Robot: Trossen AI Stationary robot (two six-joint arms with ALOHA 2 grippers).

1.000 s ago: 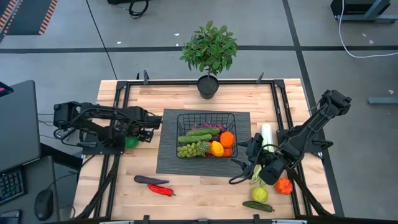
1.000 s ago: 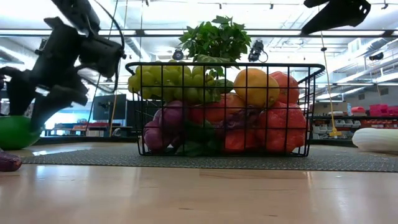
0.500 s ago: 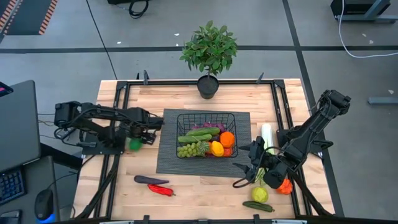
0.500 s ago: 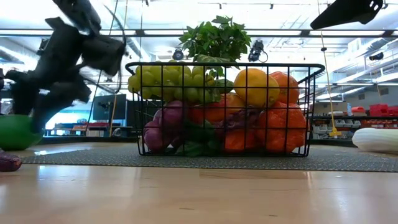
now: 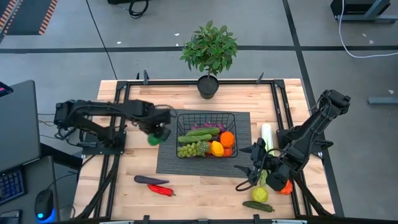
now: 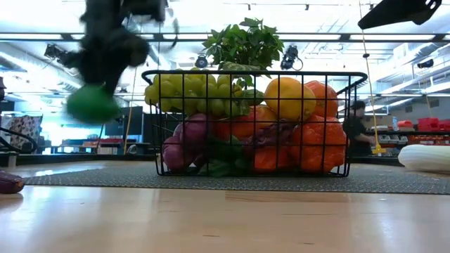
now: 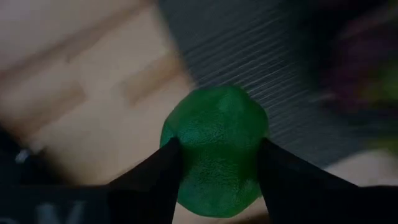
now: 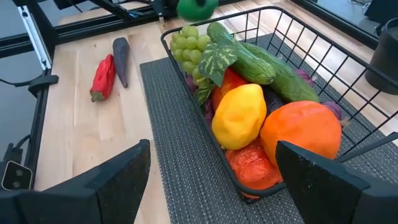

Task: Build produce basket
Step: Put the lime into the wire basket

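The black wire basket (image 5: 179,127) stands on a dark ribbed mat (image 5: 168,163) and holds grapes, cucumbers, a lemon (image 8: 237,115), an orange (image 8: 301,129) and red pieces. My left gripper (image 5: 155,133) hangs just left of the basket, shut on a round green fruit (image 7: 214,146), which the low view also shows in the air (image 6: 93,104). My right gripper (image 5: 246,168) stands open at the mat's right near corner, nothing between its fingers (image 8: 99,193). More produce lies on the table: an eggplant (image 5: 150,180), a red pepper (image 5: 160,190) and a leek (image 5: 267,135). My left gripper pinches the green fruit's two opposite sides (image 7: 177,149) between its two fingers (image 7: 155,180). The fingers come from above, pointing down. The fruit hangs clear of the table, over the mat's left edge.
A potted plant (image 5: 209,53) stands at the table's far edge behind the basket. A yellow-green fruit (image 5: 260,194), a cucumber (image 5: 257,206) and an orange piece (image 5: 285,185) lie near the right front corner. Bare wood shows in front of the mat.
My left gripper has taken hold of the green fruit, which lay on the table at the left. It has risen and gone toward the basket. The fruit is now lifted clear and hangs at the height of the basket's rim.
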